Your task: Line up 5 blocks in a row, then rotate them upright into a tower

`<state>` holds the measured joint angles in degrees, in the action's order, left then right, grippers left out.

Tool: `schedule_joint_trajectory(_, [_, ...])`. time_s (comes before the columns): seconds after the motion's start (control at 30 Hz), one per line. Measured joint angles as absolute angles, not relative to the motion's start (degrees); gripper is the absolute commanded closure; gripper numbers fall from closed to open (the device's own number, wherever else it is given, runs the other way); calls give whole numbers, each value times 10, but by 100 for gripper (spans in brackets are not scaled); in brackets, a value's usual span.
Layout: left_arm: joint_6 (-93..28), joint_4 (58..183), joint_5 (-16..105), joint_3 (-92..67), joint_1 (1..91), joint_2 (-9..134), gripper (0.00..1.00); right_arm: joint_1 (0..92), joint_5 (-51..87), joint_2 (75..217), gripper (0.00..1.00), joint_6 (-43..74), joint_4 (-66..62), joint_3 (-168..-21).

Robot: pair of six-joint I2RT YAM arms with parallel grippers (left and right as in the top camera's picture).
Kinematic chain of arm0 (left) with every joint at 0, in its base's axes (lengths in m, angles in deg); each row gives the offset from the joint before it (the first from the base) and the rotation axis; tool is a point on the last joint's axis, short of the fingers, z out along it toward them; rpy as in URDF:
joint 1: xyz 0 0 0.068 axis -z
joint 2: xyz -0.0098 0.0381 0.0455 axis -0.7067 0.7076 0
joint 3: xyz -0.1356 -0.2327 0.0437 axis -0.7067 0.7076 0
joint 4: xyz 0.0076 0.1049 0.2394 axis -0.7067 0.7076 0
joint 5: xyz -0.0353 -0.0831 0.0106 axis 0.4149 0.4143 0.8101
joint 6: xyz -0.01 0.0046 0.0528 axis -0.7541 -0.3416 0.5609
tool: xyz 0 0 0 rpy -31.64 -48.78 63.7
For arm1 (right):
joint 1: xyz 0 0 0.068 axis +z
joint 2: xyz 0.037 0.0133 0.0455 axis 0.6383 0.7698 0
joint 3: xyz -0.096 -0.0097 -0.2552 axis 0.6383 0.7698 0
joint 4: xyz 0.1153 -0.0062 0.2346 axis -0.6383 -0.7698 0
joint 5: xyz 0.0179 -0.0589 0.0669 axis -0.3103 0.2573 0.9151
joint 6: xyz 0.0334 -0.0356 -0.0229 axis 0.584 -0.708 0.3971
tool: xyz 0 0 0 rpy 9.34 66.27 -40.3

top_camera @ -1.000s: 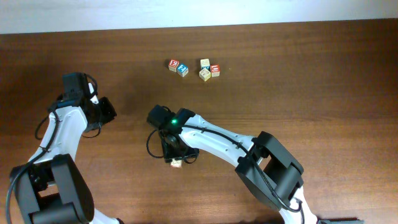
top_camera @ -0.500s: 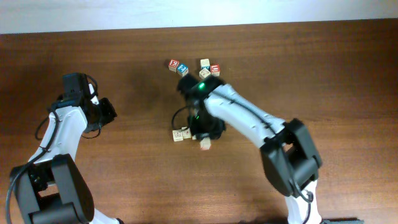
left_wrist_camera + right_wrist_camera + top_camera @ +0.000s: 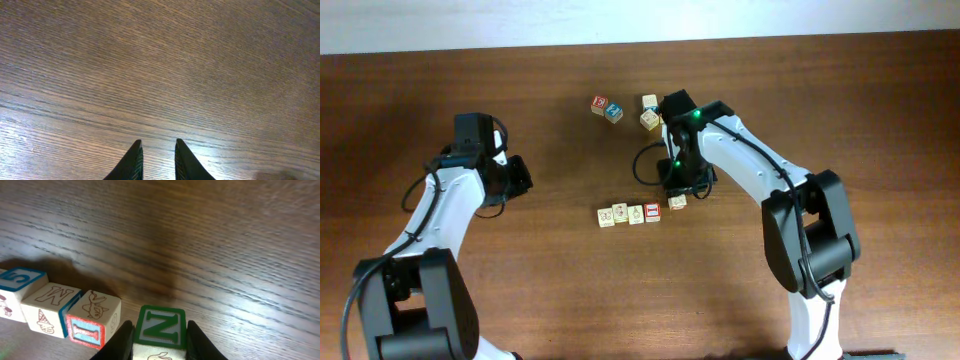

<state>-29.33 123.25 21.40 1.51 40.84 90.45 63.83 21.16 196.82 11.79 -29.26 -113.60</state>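
Your right fingers (image 3: 122, 345) are pressed against both sides of a small pale-wood cube with a green-framed N (image 3: 161, 327), gripping it. The wrist view cuts off its underside, so you cannot tell whether it rests on the dark brown wooden counter (image 3: 860, 110) or hangs just above it. Just to its left, across a narrow gap, stands a pale-wood cube with a red-framed I (image 3: 86, 330), with a line drawing on the adjoining face. Touching that one is a pale-wood cube with an M and an ice-cream cone (image 3: 47, 305), then a pale-wood cube with a blue-framed 5 (image 3: 17, 280) at the picture's edge.

From overhead you see those three and a tan cube (image 3: 607, 216) side by side in a straight row at mid-counter. The gripped cube sits off the row's right end, slightly farther back.

Your left fingers (image 3: 131, 167) stand a narrow slit apart with nothing between them, over bare wood well to the left of the row.

Farthest back, near the counter's far edge, a red-faced cube (image 3: 600, 103) lies beside a blue-faced cube (image 3: 614, 112). To their right is a pale cube (image 3: 649, 101), with a yellow-green-faced cube (image 3: 649, 120) just in front of it.
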Motion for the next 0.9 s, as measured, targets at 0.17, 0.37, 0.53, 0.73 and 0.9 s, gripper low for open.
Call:
schedule_joint_trajectory(0.17, [-293,1233,214,15,422,905,80,655,231,1973,67,127,-272,-1122])
schedule_joint_trajectory(0.37, [-293,1233,214,15,422,905,80,661,231,1974,55,165,-280,-1122])
schedule_joint_trajectory(0.53, [-293,1233,214,15,429,905,80,661,231,1975,48,169,-295,-1122])
schedule_joint_trajectory(0.73, [-293,1233,214,15,438,905,81,661,228,1979,50,167,-307,-1150])
schedule_joint_trajectory(0.9, [-293,1233,214,15,438,905,82,653,193,1980,88,170,-355,-1182])
